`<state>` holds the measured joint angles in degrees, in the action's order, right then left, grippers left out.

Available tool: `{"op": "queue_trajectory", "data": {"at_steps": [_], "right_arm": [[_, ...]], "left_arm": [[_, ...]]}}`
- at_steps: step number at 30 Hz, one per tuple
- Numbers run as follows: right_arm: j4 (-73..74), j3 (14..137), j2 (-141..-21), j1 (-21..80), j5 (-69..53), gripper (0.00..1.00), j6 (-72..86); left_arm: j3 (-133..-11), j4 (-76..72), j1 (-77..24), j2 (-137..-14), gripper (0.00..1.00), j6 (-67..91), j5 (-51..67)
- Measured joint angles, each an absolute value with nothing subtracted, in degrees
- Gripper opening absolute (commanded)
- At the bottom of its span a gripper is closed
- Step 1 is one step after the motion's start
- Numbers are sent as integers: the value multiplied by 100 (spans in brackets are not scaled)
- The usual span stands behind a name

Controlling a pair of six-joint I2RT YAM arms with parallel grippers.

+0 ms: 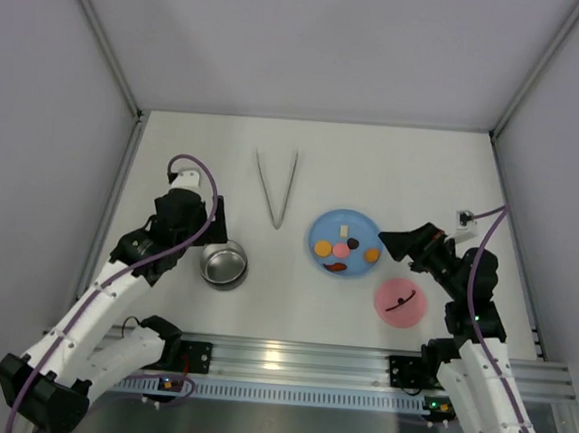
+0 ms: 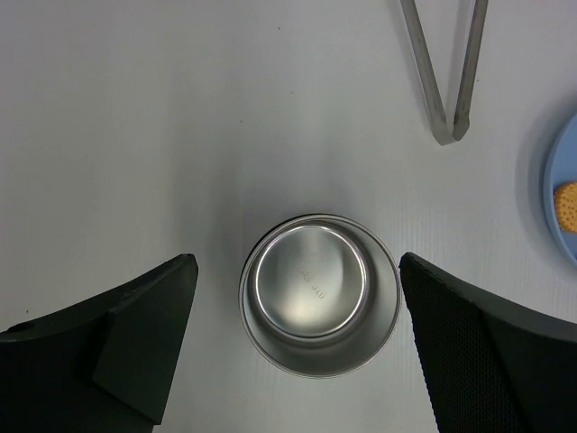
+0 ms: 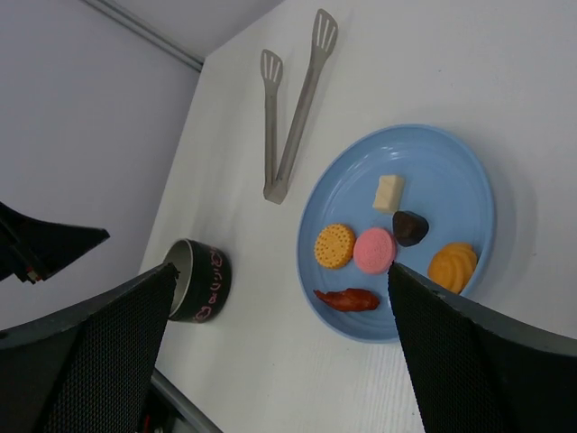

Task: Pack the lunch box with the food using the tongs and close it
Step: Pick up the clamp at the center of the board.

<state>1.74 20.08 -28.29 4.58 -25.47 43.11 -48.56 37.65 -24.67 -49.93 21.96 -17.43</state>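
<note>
The lunch box point(image 1: 224, 265) is a small steel pot, upright and empty, standing left of centre. My left gripper point(image 1: 211, 228) hovers over it, open; the left wrist view shows the pot point(image 2: 320, 293) between the two spread fingers of that gripper point(image 2: 296, 262) without touching either. Its pink lid point(image 1: 399, 302) lies at the right. The food point(image 1: 343, 249) sits on a blue plate point(image 1: 327, 226): orange biscuits, a pink disc point(image 3: 374, 250), a dark bit, a red-brown strip point(image 3: 348, 299) and a cream cube. The tongs point(image 1: 275, 187) lie flat behind. My right gripper point(image 1: 388, 242) is open beside the plate, holding nothing.
White walls enclose the table on the left, back and right. The aluminium rail point(image 1: 288, 357) with both arm bases runs along the near edge. The tongs' joined end point(image 2: 448, 135) points toward the gap between pot and plate point(image 3: 442, 171).
</note>
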Motion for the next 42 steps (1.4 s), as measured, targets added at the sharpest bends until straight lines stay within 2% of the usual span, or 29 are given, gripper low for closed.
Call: {"op": "queue_trajectory", "data": {"at_steps": [7,14,21,28,42], "right_arm": [[388,2329,-2829,458,-2408,99,4313],[827,2764,-2838,458,-2104,99,4372],[1094,2834,-2921,458,-1977,99,4401],[1188,2827,-2569,458,-1920,99,4309],[1584,2939,-2480,454,-1782,99,3997]], "left_arm": [[-4845,3695,-2467,-4952,99,2213,-1678],[-5485,3721,-2467,-5461,99,2235,-1304],[-6464,3470,-2467,-6919,99,2333,-956],[-6823,3011,-2471,-8552,99,2639,-836],[-7885,2169,-2902,-10663,99,2687,-862]]}}
